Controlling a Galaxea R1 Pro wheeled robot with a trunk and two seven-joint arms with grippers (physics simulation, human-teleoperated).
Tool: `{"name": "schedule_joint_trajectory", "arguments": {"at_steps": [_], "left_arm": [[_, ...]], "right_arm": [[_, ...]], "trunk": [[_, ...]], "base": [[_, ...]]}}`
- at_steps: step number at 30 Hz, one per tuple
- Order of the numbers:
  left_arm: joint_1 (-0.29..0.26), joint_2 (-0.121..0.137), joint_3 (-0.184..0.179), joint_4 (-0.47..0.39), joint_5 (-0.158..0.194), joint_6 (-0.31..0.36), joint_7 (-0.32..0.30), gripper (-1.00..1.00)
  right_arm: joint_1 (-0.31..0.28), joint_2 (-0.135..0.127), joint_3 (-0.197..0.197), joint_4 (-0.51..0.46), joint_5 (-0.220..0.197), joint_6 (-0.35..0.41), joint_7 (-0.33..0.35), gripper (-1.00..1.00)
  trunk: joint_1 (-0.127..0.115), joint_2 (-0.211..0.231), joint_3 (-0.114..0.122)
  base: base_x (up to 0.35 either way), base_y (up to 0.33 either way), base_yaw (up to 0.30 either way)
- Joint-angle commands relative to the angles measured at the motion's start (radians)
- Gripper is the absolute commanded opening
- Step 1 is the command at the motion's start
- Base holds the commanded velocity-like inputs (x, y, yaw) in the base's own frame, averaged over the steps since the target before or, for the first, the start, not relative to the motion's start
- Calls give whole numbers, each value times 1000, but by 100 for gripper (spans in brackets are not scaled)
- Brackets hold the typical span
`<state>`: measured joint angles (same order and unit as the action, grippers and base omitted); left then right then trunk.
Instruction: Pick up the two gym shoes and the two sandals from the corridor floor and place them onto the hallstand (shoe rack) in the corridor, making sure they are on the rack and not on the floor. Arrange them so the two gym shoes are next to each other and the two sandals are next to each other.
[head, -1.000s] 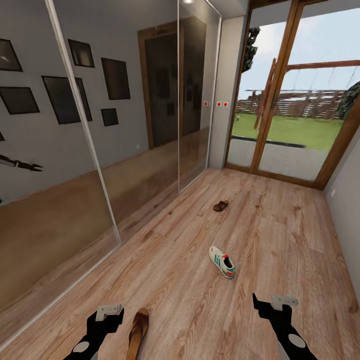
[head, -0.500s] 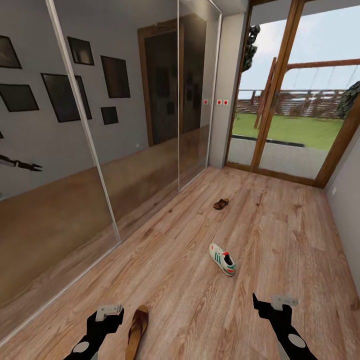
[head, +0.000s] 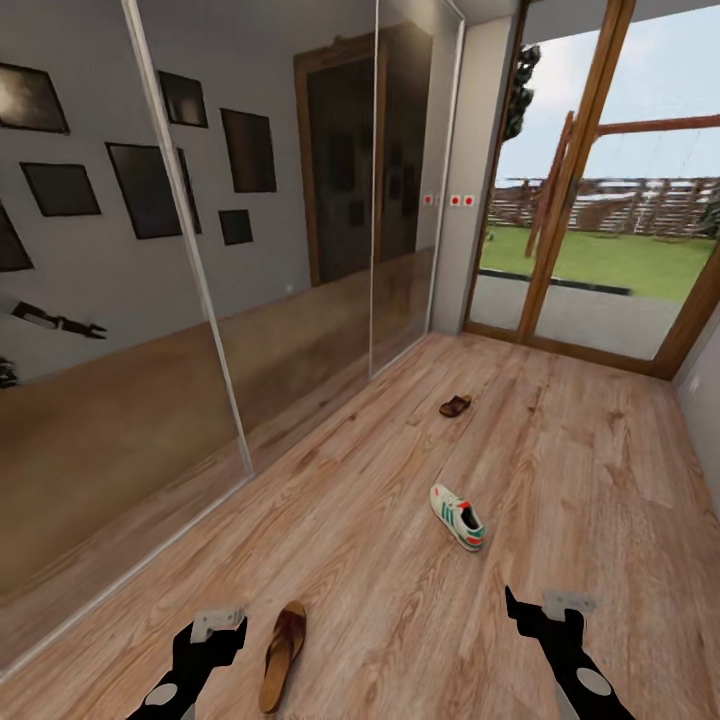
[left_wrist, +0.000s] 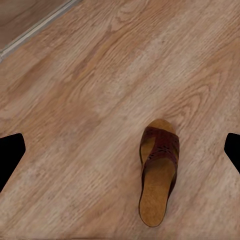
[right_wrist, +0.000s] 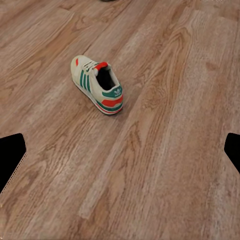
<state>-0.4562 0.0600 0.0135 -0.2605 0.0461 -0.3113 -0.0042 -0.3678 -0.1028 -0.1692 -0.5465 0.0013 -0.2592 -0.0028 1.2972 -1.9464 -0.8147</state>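
A: Shoes? One gym shoe (head: 458, 517) is lying mid corridor floor (head: 560, 470), upright, ahead of the right tool (head: 545, 612).
B: Sandals: near sandal (head: 283, 655) is lying just beside the left tool (head: 213, 628), not touching; far sandal (head: 455, 405) is sitting well beyond the sneaker, toward the glass door (head: 590, 200).
A: Tools: both are hanging wide open, holding nothing.
B: Mirrored wardrobe (head: 200, 250) is running along the left.

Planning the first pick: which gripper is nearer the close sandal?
Left. The left gripper hangs just beside the near sandal; the right gripper is far across the floor.
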Motion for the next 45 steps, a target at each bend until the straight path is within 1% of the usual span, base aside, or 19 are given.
{"name": "schedule_joint_trajectory", "arguments": {"at_steps": [1,6,11,45], "left_arm": [[-1,0,0,1,5,-3,0,100],[-1,0,0,1,5,-3,0,100],[-1,0,0,1,6,-3,0,100],[-1,0,0,1,6,-3,0,100]], "right_arm": [[0,0,-1,0,0,-3,0,100],[0,0,-1,0,0,-3,0,100],[0,0,-1,0,0,-3,0,100],[0,0,-1,0,0,-5,0,100]], "trunk": [[4,-8,-4],[23,-43,-20],[42,-78,-35],[172,-316,-142]], "base": [[0,0,259],[0,0,245],[0,0,70],[0,0,3]]}}
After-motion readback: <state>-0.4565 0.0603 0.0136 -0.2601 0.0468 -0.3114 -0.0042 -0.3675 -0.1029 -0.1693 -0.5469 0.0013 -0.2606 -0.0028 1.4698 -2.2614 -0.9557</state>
